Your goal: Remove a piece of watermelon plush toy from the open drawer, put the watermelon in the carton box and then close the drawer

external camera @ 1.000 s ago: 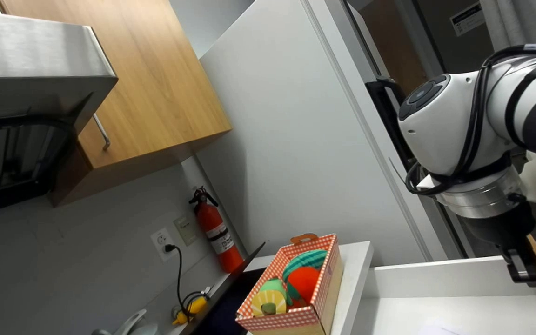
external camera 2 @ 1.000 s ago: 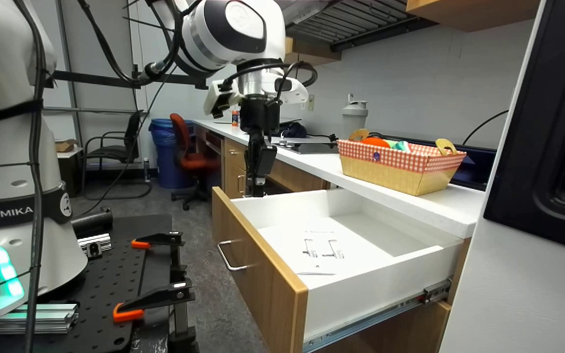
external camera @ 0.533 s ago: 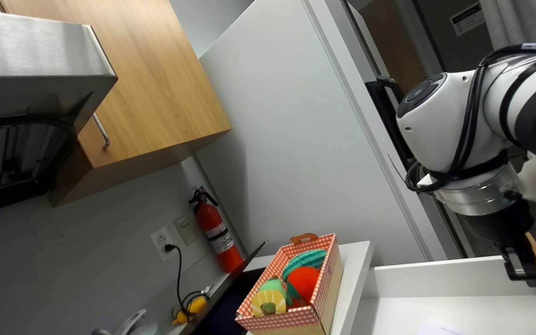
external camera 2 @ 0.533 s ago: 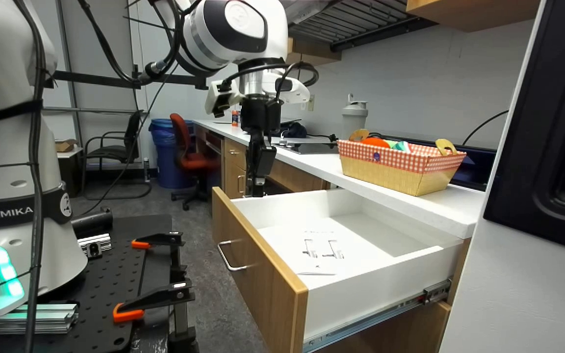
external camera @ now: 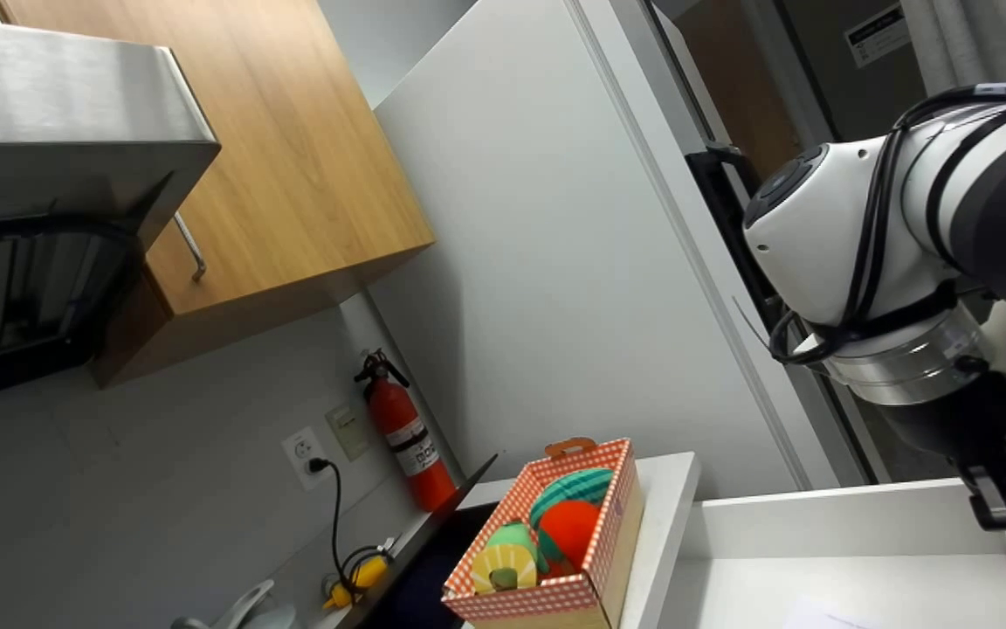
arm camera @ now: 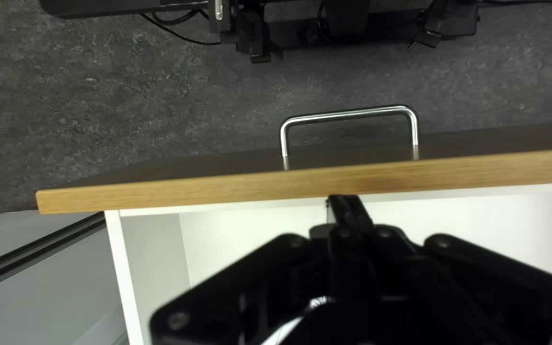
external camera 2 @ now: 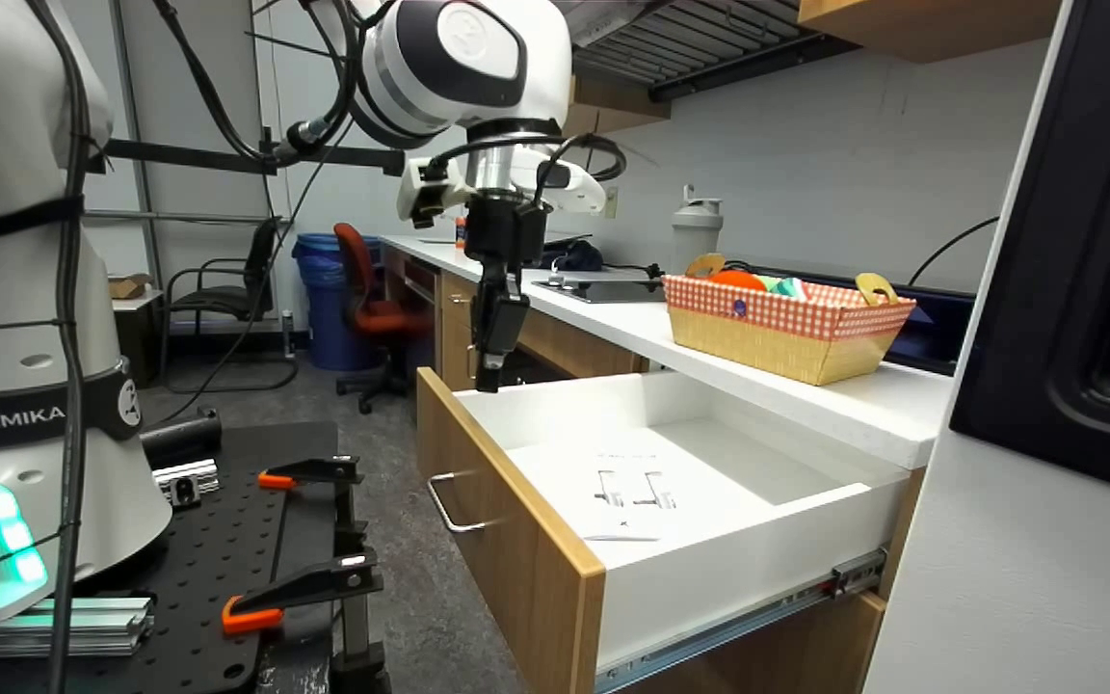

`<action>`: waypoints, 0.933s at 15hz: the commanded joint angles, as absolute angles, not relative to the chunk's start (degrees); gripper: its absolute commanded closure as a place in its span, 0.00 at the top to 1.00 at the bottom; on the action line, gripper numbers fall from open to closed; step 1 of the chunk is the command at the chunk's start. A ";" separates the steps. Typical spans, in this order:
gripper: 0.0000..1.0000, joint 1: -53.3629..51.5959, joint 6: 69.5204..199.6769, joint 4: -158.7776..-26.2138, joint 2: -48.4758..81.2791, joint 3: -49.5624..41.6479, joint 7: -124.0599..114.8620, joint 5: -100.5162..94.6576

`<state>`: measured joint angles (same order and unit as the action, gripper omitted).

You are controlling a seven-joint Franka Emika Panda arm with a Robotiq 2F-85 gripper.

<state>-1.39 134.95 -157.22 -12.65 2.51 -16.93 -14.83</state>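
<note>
Wrist view | gripper (arm camera: 344, 199): fingers together on nothing, presumably for pushing rather than grasping, near the front edge of the drawer (arm camera: 233, 186) | drawer open, likely awaiting that push | in an exterior view, the watermelon plush toy (external camera: 577, 487), probably the green-striped one, lies in the carton box (external camera: 525, 604)
</note>
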 commanded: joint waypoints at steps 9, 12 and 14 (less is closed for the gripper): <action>0.00 -1.16 129.00 -157.33 -11.06 1.59 -8.61 -7.77; 0.00 -0.91 129.61 -157.07 -9.41 1.22 -7.11 -6.93; 0.00 -0.69 129.71 -156.49 -8.16 0.96 -6.81 -6.98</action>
